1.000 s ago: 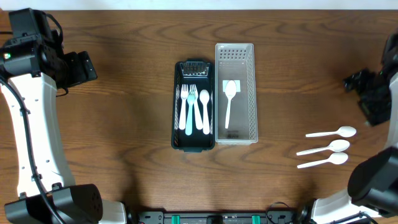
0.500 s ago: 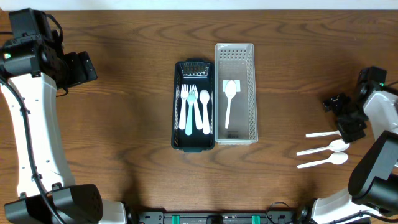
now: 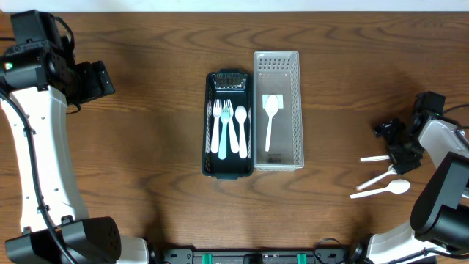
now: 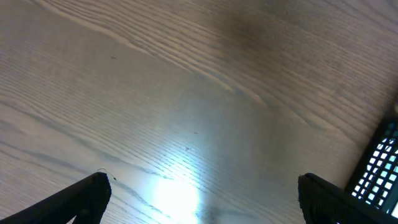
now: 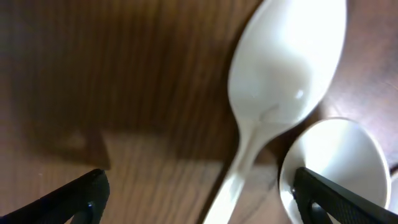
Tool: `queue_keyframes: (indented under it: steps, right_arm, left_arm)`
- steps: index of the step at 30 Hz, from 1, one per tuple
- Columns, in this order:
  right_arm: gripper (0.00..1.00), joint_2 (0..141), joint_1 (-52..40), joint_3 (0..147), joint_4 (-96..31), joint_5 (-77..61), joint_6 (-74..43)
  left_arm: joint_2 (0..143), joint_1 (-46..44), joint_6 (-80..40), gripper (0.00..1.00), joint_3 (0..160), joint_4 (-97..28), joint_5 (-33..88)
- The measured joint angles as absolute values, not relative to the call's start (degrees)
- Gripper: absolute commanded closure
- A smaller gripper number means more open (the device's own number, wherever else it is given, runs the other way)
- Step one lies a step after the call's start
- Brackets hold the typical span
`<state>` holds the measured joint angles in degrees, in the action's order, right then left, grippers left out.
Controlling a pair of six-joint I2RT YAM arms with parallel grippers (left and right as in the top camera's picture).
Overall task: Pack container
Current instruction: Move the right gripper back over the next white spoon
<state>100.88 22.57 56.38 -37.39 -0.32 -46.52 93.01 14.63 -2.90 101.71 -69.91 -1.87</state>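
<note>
Three white plastic spoons lie at the table's right: the top spoon (image 3: 372,158), the middle spoon (image 3: 381,178) lying tilted, and the bottom spoon (image 3: 381,191). My right gripper (image 3: 399,150) is low over the top spoon, hiding its bowl. In the right wrist view it (image 5: 202,199) is open, its fingers on either side of a spoon's (image 5: 283,68) handle, with a second spoon bowl (image 5: 336,165) beside it. The white mesh basket (image 3: 293,110) holds one spoon (image 3: 270,121). My left gripper (image 3: 91,81) is open and empty over bare table at the far left (image 4: 202,199).
A dark tray (image 3: 207,125) beside the white basket holds forks and spoons (image 3: 231,128); its corner shows at the right edge of the left wrist view (image 4: 379,168). The wooden table (image 3: 146,147) reaches to all edges.
My right arm has swung in from the right edge and come down onto the spoons. The top spoon's bowl is now covered, and the middle spoon has turned to lie tilted. The left arm has not moved.
</note>
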Motion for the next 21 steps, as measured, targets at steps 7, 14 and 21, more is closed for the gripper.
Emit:
queue_keyframes:
  steps: [7, 14, 21]
  right_arm:
    - [0.05, 100.86, 22.57, 56.38, -36.56, -1.54, -44.97]
    - [0.05, 100.86, 22.55, 56.4, -38.3, -0.78, -44.75]
    - [0.2, 100.86, 22.55, 56.4, -40.12, 3.2, -46.46]
  left_arm:
    - [93.01, 14.63, -2.87, 0.02, 101.71, -69.91, -1.89]
    - [93.01, 14.63, -2.87, 0.02, 101.71, -69.91, -1.89]
    - [93.01, 14.63, -2.74, 0.02, 101.71, -69.91, -1.87]
